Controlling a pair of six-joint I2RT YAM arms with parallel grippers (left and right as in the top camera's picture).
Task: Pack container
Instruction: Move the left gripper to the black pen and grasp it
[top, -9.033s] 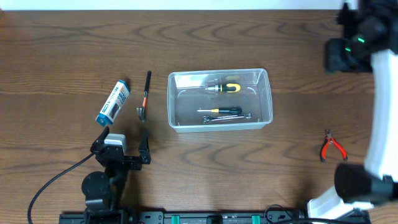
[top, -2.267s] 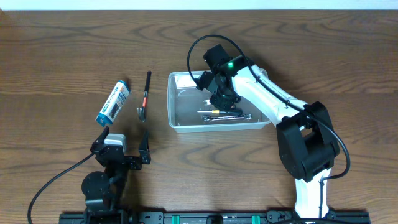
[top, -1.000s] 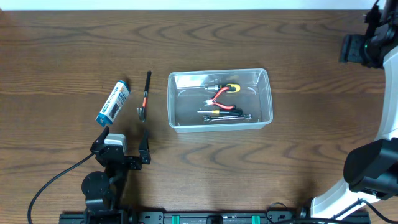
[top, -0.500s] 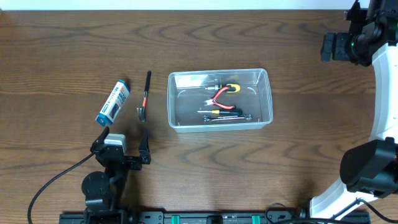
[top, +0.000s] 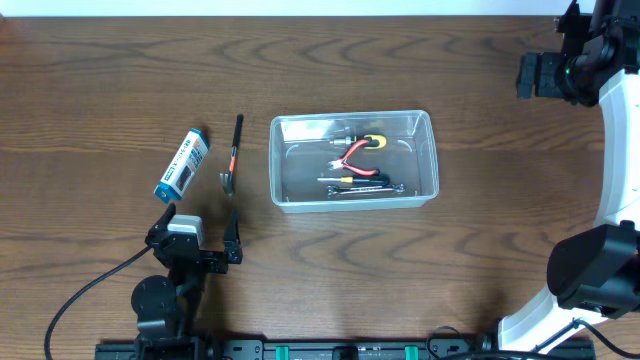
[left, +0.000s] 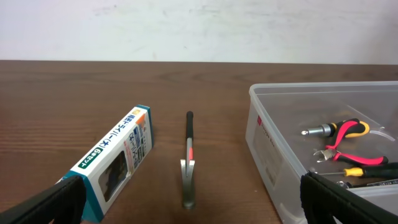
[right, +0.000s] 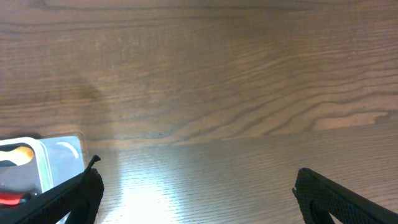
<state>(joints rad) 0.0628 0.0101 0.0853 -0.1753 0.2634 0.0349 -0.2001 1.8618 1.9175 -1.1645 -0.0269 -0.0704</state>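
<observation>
Container (top: 300, 180) sits mid-desk, long side running left-right, upright and open at the top. Left pincer (top: 198, 225) is parked at the near edge of the desk (top: 100, 80), fingers spread wide, nothing between them. The container is ahead of it and off to its right, well apart. In the left wrist view the near left corner and wall of the container fill the right side, and its right end is cut off by the frame.

Right pincer (right: 196, 183) is up at the far right corner, well apart from the container, also spread wide with only bare desk between the fingers. Its wrist view catches just one rounded corner of the container at lower left, beside one finger (the rest is out of frame).

Inside the container: a yellow-and-black screwdriver (top: 362, 141), red-handled pliers (top: 352, 160) just in front of it, a smaller screwdriver (top: 355, 178), and a wrench (top: 365, 189) nearest the front wall. They overlap, so I can't tell which touches which.

Outside, left of the container: a small hammer (top: 233, 155) just beside it, then a blue-and-white box (top: 181, 163), lying tilted. The box print is too small to read. In the overhead view the right pincer's fingers are hard to make out.
</observation>
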